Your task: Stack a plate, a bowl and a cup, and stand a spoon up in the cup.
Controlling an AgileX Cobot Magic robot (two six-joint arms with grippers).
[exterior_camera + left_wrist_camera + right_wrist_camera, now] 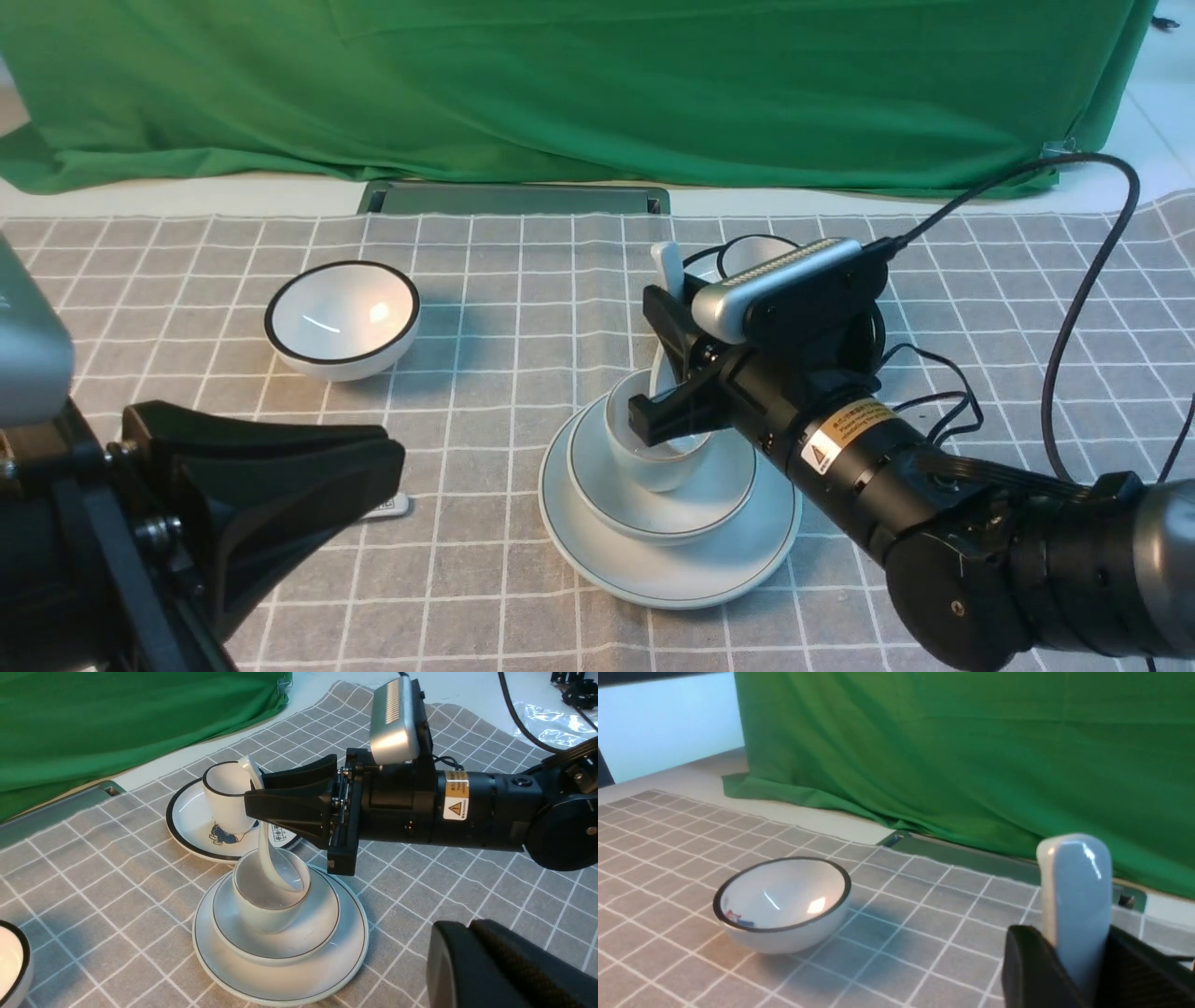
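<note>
Spoon-standing is in hand: my right end effector point(257, 791) grips the handle of the plain glossy white ceramic spoon point(266, 849), its scoop inside the small pale handleless cup point(261, 910), stacked on the shallow pale bowl point(301, 935) and round pale plate point(345, 961); next, I judge, a gentle release against the rim; my left end effector point(383, 457) is closed, empty; the yellow wrist label point(457, 798) is unreadable.

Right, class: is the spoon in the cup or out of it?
In: the spoon has its scoop end inside the cup, handle leaning over the rim, held by the right gripper.
</note>
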